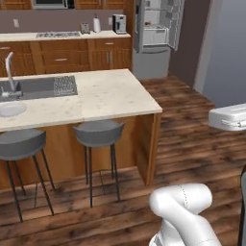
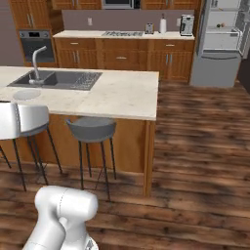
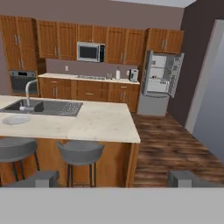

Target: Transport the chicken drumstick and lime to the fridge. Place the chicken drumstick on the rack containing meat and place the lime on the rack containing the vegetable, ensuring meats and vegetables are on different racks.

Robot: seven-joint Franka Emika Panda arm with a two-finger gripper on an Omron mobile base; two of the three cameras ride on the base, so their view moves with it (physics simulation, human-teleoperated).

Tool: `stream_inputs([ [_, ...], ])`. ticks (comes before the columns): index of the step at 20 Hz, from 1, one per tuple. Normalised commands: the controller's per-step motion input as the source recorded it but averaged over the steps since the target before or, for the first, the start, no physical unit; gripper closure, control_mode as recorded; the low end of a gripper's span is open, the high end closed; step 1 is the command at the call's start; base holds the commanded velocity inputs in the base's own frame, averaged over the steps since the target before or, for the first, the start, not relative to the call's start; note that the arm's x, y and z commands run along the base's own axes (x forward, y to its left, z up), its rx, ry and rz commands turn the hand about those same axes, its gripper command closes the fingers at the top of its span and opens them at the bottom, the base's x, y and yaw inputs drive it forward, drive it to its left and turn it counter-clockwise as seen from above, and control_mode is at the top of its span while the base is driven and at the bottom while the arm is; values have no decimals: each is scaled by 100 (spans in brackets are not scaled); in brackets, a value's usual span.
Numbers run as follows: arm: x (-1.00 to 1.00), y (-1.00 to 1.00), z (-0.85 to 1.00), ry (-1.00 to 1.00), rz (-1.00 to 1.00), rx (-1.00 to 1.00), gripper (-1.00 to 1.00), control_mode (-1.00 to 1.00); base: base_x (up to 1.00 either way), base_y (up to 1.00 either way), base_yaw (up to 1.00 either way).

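The fridge (image 3: 159,82) stands far off at the back right with its upper doors swung open and its pale shelves showing; it is also at the far end of the room in the left base view (image 1: 153,33) and the right base view (image 2: 220,43). What lies on its racks is too small to tell. The chicken drumstick and the lime are out of view. My gripper (image 3: 113,180) is open with nothing between its fingertips (image 3: 41,178), and it points across the kitchen island toward the back wall.
A pale-topped island (image 3: 100,124) with a sink (image 3: 43,107), a faucet (image 3: 28,92) and a pale round dish (image 3: 15,119) lies ahead. Two grey stools (image 3: 81,153) stand at its near side. Wooden floor (image 3: 170,144) runs right of the island to the fridge.
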Motion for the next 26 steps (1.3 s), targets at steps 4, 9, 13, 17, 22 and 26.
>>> stream_inputs([
  [4,0,0,0,0,0,0,-100,100,-44,100,0],
  [9,0,0,0,0,0,0,-100,100,-35,100,0],
  [13,0,0,0,0,0,0,-100,100,-23,100,0],
  [17,0,0,0,0,0,0,-100,100,5,100,0],
  [22,0,0,0,0,0,0,-100,100,13,100,0],
  [26,0,0,0,0,0,0,-100,100,58,100,-2],
])
